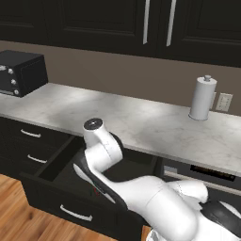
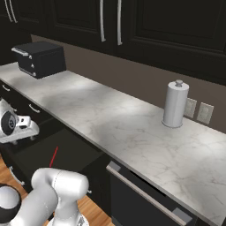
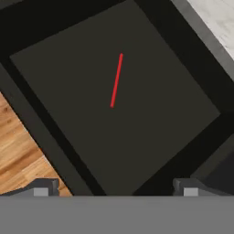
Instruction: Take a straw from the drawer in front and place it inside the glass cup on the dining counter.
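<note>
your gripper [image 3: 115, 187] hung wide open, empty, above the open drawer [image 3: 59, 73]; the straw [image 3: 116, 80] lay flat on its floor, straight ahead.

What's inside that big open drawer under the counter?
A single red straw lies flat on the drawer's dark floor. In the left base view the robot's arm covers part of the inside.

My left base camera looks forward and down over the arm at the open drawer [image 1: 56, 174] and marble worktop [image 1: 141, 122]; the right one shares both from the other side. My hand camera looks, seemingly straight down, into that drawer.
</note>
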Robot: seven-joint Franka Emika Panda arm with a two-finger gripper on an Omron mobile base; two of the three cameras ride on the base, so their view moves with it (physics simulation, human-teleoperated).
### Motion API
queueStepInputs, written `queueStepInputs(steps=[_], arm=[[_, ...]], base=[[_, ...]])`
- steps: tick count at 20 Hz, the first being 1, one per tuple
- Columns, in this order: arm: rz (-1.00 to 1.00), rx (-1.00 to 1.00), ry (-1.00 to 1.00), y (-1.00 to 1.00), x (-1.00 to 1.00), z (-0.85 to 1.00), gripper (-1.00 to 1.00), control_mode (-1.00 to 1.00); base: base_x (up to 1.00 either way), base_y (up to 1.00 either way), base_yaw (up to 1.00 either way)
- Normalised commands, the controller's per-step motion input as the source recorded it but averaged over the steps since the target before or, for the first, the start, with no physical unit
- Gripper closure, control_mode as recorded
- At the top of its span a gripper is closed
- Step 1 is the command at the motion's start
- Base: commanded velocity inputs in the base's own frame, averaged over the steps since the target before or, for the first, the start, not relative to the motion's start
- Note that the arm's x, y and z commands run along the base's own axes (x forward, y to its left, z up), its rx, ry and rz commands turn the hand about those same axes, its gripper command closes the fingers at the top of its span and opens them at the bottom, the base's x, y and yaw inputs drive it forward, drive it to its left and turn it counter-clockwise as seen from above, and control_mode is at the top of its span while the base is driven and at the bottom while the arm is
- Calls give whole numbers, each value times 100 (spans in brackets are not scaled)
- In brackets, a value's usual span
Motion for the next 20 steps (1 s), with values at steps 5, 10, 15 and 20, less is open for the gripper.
queueStepInputs(steps=[5, 10, 15, 20], arm=[[-7, 20, 11, -21, 96, -14, -100, -100], [-10, 11, 14, 0, 92, -30, -100, -100], [-10, 2, 20, 17, 64, -46, -100, -100], [-11, 0, 21, 43, 64, -42, -100, -100]], base=[[0, 0, 0], [0, 0, 0], [0, 0, 0], [0, 0, 0]])
